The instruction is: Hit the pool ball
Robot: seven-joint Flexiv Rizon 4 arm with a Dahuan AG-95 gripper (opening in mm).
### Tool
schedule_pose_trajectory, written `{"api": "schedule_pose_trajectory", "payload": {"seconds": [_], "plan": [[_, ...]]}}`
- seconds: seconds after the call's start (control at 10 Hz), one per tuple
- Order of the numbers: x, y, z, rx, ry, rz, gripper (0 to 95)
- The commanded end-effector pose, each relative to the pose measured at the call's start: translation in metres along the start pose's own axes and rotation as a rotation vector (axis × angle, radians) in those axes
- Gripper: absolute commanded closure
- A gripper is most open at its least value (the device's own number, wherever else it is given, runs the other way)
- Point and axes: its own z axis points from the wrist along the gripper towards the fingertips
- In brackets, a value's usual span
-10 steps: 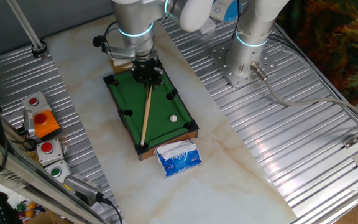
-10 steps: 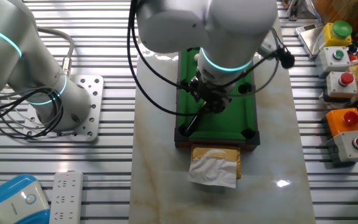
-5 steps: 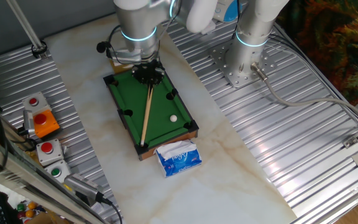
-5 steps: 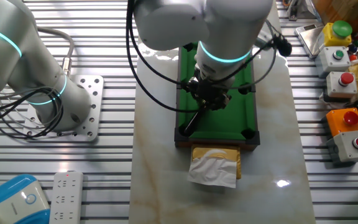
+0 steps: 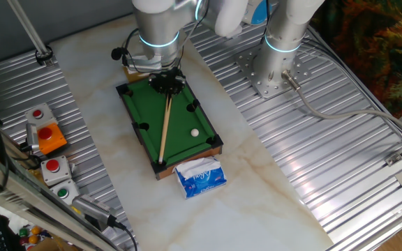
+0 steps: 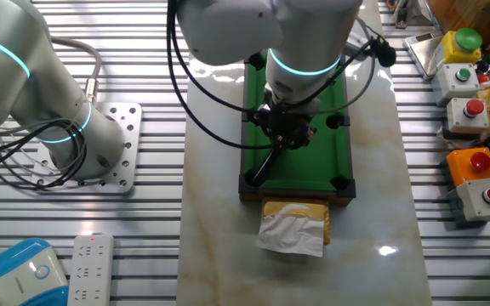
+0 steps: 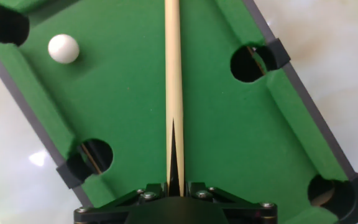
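Counts: one small glossy white pool ball (image 5: pixel 195 132); one long thin wooden cue stick (image 5: pixel 165 130); one miniature green-felt pool table (image 5: pixel 180 143) with six black pockets.
Gripper: black two-finger gripper (image 5: pixel 167 83) closed narrow on the cue stick's butt end, at one end of the table.
Pool ball: on the felt near a corner pocket (image 7: pixel 4 22), well apart from the gripper, off to one side of the cue stick's line, not touching it.
Other: one blue-and-white packet (image 5: pixel 201 177) lies just beside the table's far end.

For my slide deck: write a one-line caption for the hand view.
End effector shut on the cue stick, aimed down the miniature pool table; the white pool ball sits off-line near a corner pocket.
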Motion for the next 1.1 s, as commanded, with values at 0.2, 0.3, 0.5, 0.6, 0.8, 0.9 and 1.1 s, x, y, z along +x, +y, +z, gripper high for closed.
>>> {"api": "schedule_pose_trajectory", "payload": {"seconds": [0.2,0.3,0.5,0.6,0.8,0.9,1.1], "plan": [[0.003,-0.001,-0.009,0.008,0.011,-0.029,95.0],[0.005,-0.001,-0.017,0.012,0.018,-0.047,95.0],[0.011,-0.003,-0.033,0.021,0.029,-0.087,95.0],[0.017,-0.008,-0.037,0.022,0.026,-0.124,95.0],[0.036,-0.023,-0.043,0.023,0.016,-0.239,95.0],[0.046,-0.031,-0.046,0.028,0.02,-0.271,95.0],[0.073,-0.052,-0.056,0.042,0.026,-0.369,95.0]]}}
